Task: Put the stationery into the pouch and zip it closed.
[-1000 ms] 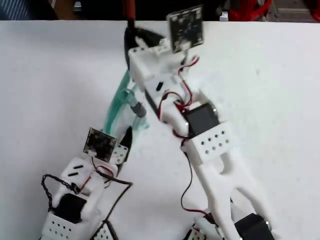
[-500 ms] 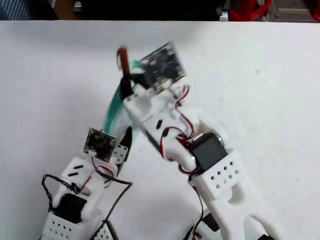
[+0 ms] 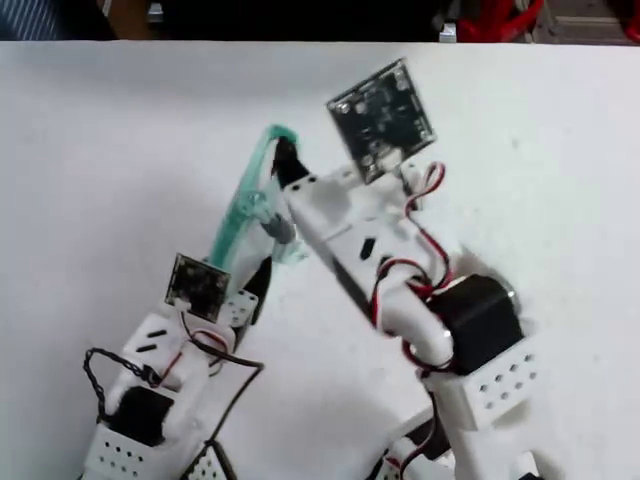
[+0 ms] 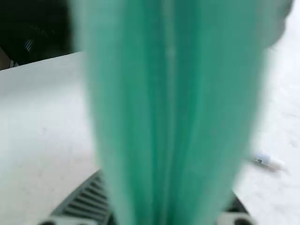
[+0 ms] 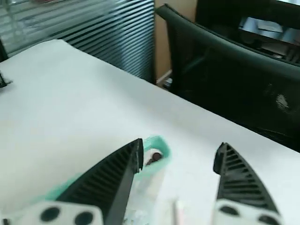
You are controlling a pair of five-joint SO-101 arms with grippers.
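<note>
A white table [image 3: 100, 150] spread under both arms, with a dark chair [image 5: 225, 65] beyond its far edge. At the lower left, the left gripper [image 3: 252, 288] was clamped on the near end of the teal-edged clear pouch [image 3: 243, 205], which slanted away from it. At the pouch's far end, the right gripper [image 5: 179, 146] hovered with its jaws spread wide, one finger just beside the teal rim.
</note>
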